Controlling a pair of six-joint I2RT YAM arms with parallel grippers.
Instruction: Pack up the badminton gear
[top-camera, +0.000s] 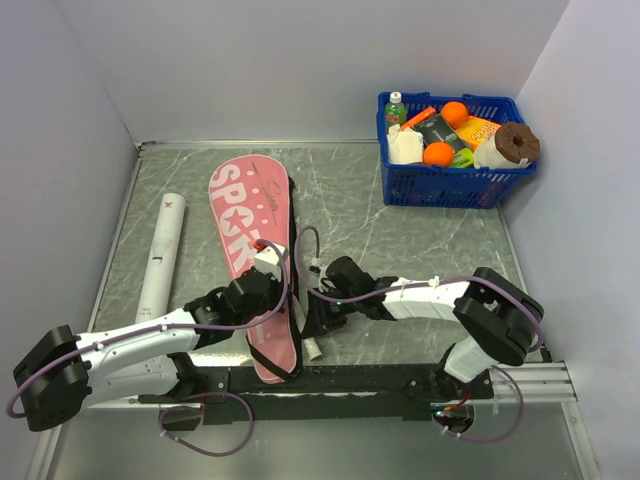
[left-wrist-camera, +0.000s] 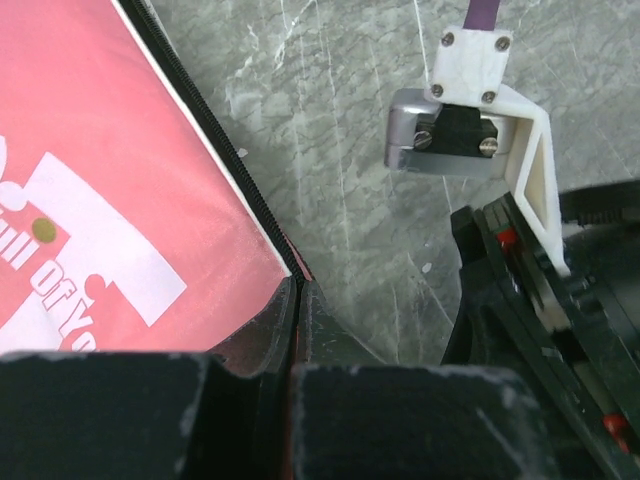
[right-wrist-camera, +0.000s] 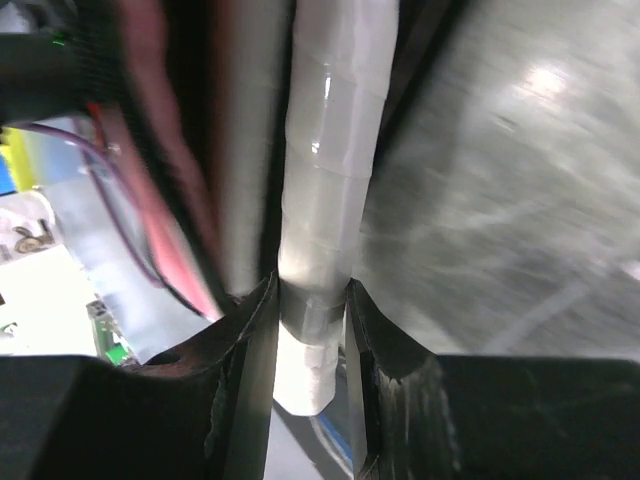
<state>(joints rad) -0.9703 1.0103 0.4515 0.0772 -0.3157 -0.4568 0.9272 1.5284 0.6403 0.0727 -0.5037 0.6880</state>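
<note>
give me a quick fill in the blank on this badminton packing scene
The white tube lies to the ___ of the pink bag in the top view.
The left hand is shut on the edge of the pink ___.
The right hand grips one racket by its pale ___.
The plastic basket in the far right corner is coloured ___.
Missing words: left; bag; handle; blue

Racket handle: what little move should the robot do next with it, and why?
Probably push the racket handle deeper into the pink bag. The right gripper hugs it; its end sticks out of the bag's right side, while the left gripper pinches the bag's edge.
</note>
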